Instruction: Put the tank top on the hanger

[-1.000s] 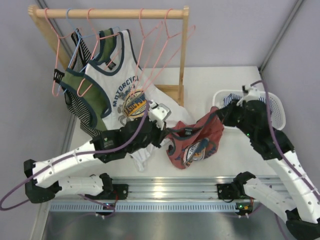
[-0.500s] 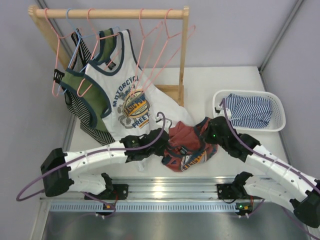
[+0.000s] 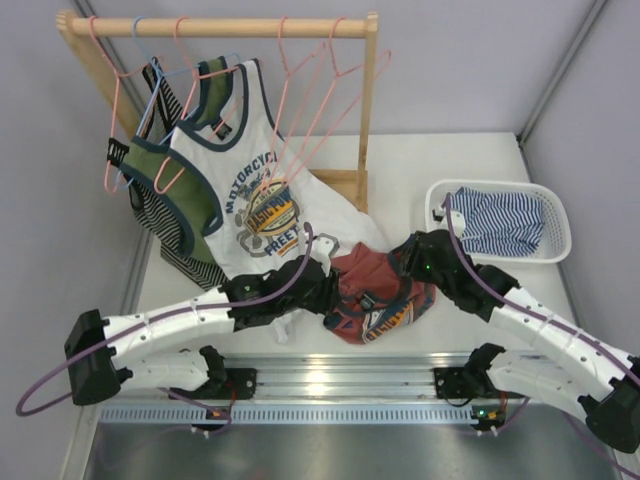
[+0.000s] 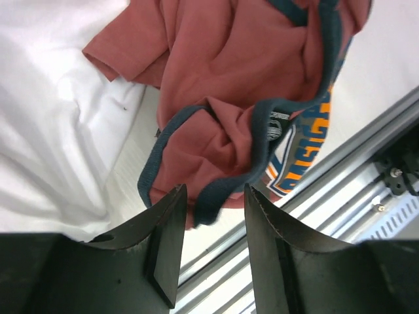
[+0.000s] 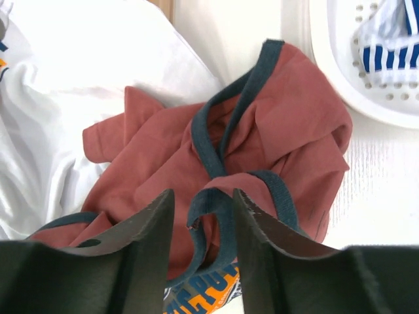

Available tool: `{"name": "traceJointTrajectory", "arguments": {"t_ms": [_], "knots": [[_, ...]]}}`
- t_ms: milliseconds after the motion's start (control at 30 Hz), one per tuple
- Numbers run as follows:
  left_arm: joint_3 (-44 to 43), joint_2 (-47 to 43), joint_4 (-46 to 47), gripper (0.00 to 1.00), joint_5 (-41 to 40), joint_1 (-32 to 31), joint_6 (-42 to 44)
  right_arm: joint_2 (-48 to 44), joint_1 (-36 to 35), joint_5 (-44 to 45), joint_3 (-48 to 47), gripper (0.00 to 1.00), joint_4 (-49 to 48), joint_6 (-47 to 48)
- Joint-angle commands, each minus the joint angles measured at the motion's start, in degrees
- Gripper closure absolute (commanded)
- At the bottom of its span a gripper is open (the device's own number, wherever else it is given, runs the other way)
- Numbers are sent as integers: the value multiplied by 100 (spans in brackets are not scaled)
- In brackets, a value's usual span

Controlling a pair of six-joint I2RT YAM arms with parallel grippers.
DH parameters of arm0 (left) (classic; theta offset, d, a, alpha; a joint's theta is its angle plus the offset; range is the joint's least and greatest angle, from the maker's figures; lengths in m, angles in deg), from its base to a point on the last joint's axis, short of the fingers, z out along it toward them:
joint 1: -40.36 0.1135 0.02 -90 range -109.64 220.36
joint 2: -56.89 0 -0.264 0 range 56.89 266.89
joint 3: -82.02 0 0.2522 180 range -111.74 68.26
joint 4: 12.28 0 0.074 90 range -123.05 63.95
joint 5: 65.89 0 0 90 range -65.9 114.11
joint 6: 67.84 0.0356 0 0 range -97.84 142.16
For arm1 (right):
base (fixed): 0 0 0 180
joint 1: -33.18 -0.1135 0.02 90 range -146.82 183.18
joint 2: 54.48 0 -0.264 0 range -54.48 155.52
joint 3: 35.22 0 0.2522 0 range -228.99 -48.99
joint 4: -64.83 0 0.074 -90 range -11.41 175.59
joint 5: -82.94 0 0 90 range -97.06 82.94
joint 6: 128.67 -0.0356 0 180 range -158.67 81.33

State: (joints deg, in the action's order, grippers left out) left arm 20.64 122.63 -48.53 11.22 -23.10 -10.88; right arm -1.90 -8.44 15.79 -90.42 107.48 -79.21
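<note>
The rust-red tank top lies crumpled on the table, its navy trim and orange print showing. At its left edge my left gripper is open, and in the left wrist view the tank top has a navy hem just beyond the parted left gripper. My right gripper is at the top's right edge. It is open too, and in the right wrist view a navy strap loop of the tank top stands loosely inside the right gripper. The empty pink hanger hangs among several on the rail.
A wooden rack at the back left carries a white "Motorcycle" top, a green top and a blue hanger. A white basket at the right holds a striped garment. A metal rail runs along the near edge.
A second ago both grippers held the tank top stretched above the table. They brought it down, and both have now opened and let it go in a heap.
</note>
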Motion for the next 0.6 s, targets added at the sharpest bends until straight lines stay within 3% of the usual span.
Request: {"name": "traceJointTrajectory", "arguments": {"t_ms": [0, 100, 300, 500, 567], "knots": [[-107, -377, 131, 54, 172, 1, 244, -99, -65, -8, -401, 58, -208, 116], [-222, -535, 42, 53, 190, 0, 359, -107, -65, -105, -480, 52, -181, 160], [-748, -877, -362, 54, 452, 0, 561, -125, -73, -210, -585, 52, -102, 177], [-2057, -1186, 33, 54, 946, -8, 912, -239, -65, -325, -691, 49, -102, 274], [-2786, -976, -28, 55, 447, -8, 1097, -257, -65, -378, -665, 49, -155, 292]]}}
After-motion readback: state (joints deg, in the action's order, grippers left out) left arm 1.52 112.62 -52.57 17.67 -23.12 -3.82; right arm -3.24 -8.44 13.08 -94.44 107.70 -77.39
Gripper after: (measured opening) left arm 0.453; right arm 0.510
